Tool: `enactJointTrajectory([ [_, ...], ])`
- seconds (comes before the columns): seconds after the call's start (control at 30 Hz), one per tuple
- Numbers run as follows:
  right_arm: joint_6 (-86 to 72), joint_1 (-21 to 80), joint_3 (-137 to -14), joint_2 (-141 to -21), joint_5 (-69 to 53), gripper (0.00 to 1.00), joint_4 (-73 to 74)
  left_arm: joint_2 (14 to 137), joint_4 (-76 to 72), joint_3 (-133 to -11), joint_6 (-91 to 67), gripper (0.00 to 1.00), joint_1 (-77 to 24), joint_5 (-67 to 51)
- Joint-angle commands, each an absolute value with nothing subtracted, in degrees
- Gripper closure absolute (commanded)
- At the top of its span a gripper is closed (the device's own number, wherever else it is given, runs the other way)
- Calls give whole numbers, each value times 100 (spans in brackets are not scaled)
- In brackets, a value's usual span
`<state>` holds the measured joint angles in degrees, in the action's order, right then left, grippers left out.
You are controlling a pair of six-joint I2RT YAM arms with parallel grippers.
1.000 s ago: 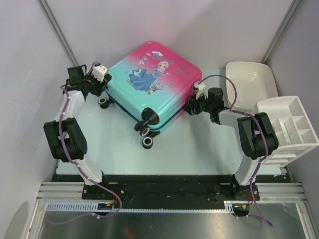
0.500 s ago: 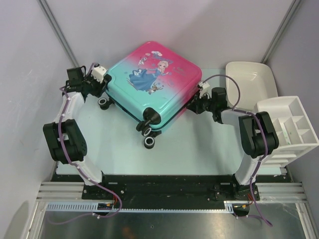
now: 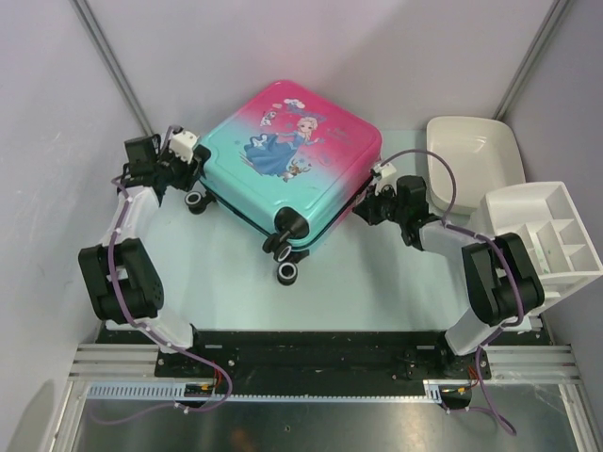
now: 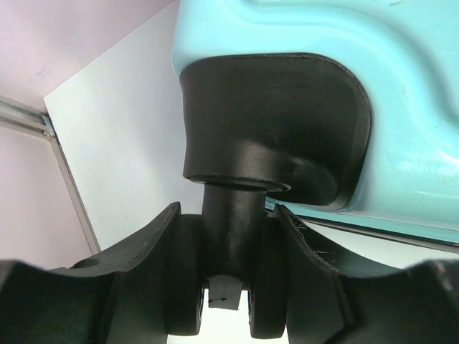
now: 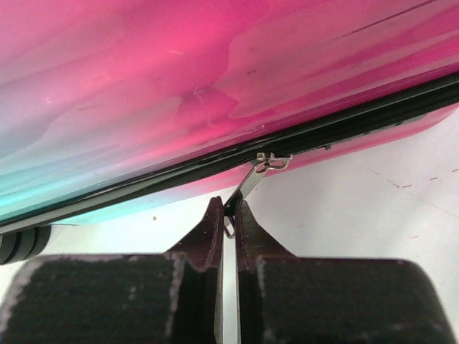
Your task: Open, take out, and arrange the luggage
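Upper centre of the top view: closed luggage (image 3: 287, 155) flat on the desk (image 3: 377, 273), wheels toward lower left. At its left corner, left claw (image 4: 231, 244) clamped round a caster stem (image 4: 233, 208), apparently bracing. At its right edge, right claw (image 5: 228, 215) pinched together on the zipper pull (image 5: 251, 179), just below the seam slanting lower left to upper right in the wrist view. Likely next: drag along that seam.

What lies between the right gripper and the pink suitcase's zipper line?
A thin metal zipper pull, pinched by the right gripper, joins them; the right wrist view shows it.
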<state>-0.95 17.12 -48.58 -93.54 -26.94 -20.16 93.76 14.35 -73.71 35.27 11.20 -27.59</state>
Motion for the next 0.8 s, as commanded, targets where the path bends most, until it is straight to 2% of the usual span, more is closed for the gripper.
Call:
enactJointTrajectory([
  [0.0, -492, 2311, -4518, -8983, -2997, 100, -1722, 8974, 2022, -6769, 2567, 100, 1046, -2997],
  [0.23, -1342, 2443, -4184, -8798, -3708, 100, -1950, 8868, 1855, -6574, 2312, 100, 1046, -2988],
  [0.47, -2162, 3348, -3569, -8404, -4017, 100, -2732, 8772, 1706, -6425, 1846, 100, 1046, -3006],
  [0.6, -2110, 4015, -3156, -7920, -3622, 100, -3058, 8640, 1582, -6162, 1530, 100, 1046, -2953],
  [0.7, -1821, 4709, -2831, -7551, -2912, 100, -3365, 8552, 1442, -5977, 1302, 100, 1037, -2979],
  [0.77, -1557, 5357, -2663, -7462, -1989, 100, -3708, 8517, 1337, -5889, 1187, 100, 1011, -2971],
])
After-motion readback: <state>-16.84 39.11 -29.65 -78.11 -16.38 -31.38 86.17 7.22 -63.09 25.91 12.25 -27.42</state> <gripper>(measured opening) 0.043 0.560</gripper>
